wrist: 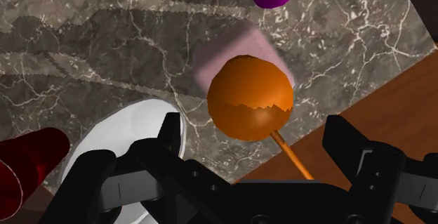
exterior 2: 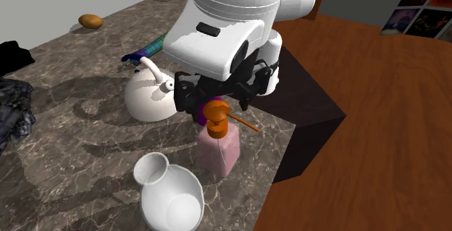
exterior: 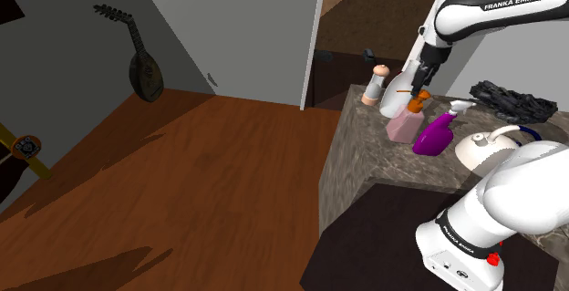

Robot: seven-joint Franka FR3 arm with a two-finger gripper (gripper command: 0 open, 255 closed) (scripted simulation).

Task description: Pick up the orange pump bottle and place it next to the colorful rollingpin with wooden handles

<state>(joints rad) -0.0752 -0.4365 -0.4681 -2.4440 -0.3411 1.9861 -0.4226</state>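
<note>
The pump bottle (exterior 2: 218,152) has a squarish, pale pink, slightly see-through body, topped by an orange pump with a round head and a thin spout sticking out sideways. It stands upright on the dark marble countertop (exterior 2: 80,150), close to the edge that borders the wooden floor (exterior 2: 391,135). It sits between the white vase (exterior 2: 169,201) and the purple spray bottle (exterior: 435,136).

The gripper (exterior 2: 216,95) hangs directly above the pump head. Its fingers (wrist: 168,128) are spread wide, one on each side of the orange head, and neither touches it. The bottle is not held.

By count, the countertop carries:
- one pump bottle;
- one white vase with a flared mouth, just beside the bottle;
- one purple spray bottle, on the bottle's other side;
- one white kettle (exterior 2: 147,96) with a curved handle, next to the spray bottle;
- one rolling pin (exterior 2: 150,48), striped in green, teal and purple, lying behind the kettle and partly hidden by the arm, well apart from the pump bottle;
- one dark red mill (exterior: 375,86) with a pale top, beyond the vase;
- one heap of black cloth (exterior: 512,100) near the far edge;
- one small orange-brown lump (exterior 2: 90,21), alone at the far edge.

A lute-like instrument (exterior: 141,59) leans against the grey wall across the floor.
</note>
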